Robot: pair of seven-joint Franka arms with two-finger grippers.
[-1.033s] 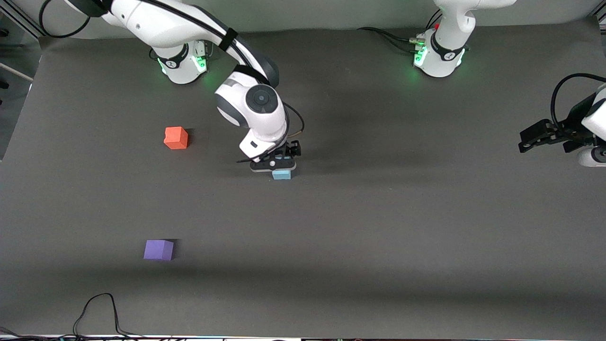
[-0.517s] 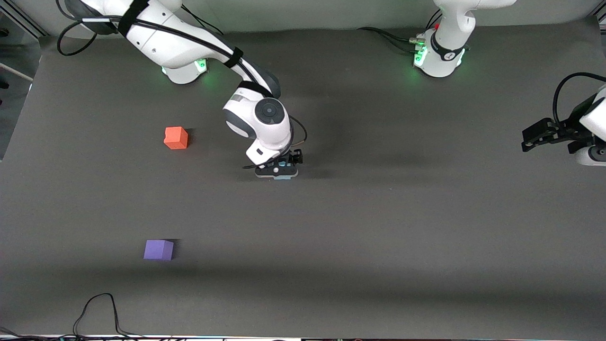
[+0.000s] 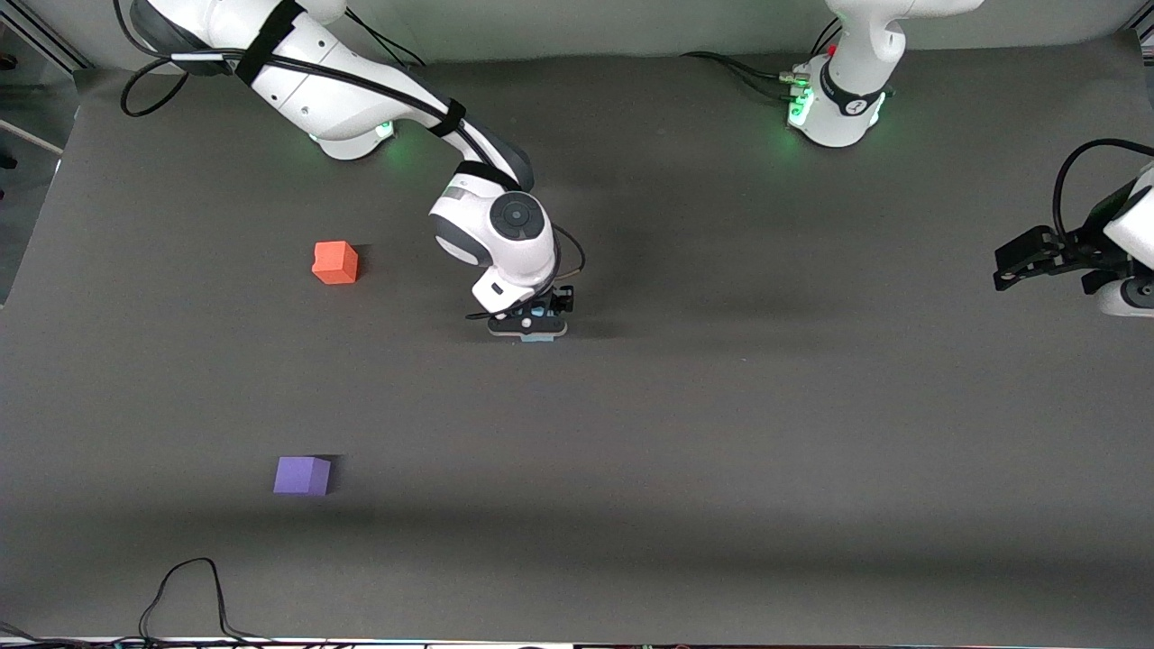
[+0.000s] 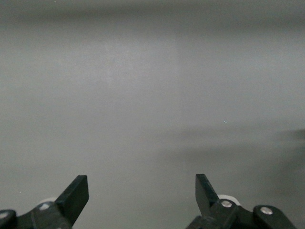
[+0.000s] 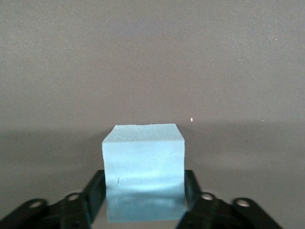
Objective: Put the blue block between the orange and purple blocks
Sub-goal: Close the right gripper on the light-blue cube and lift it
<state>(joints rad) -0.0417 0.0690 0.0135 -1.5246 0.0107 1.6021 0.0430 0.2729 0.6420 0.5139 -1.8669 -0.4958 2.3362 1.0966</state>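
I have the right hand (image 3: 532, 326) down at the middle of the counter (image 3: 721, 406), its fingers (image 5: 93, 193) set on either side of the blue block (image 5: 144, 169). In the right wrist view they sit against the block's two side faces, so I judge the grip is made or nearly so. The block rests on the counter, well apart from the orange block (image 3: 335, 262) and the purple block (image 3: 302, 475), both toward the right arm's end, purple nearer the front camera.

To do this well I would confirm a firm, square pinch low on the block before lifting, then raise it straight so it does not twist out.

The blue block looks like matte foam, with a grainy top and a faint crease on its facing side; it may give slightly under pressure. Its two neighbours are cubes of like size with the same dull finish. The counter is dark grey, flat and cloth-like.

The left hand (image 3: 1023, 259) waits over the left arm's end of the counter, spread wide and empty.
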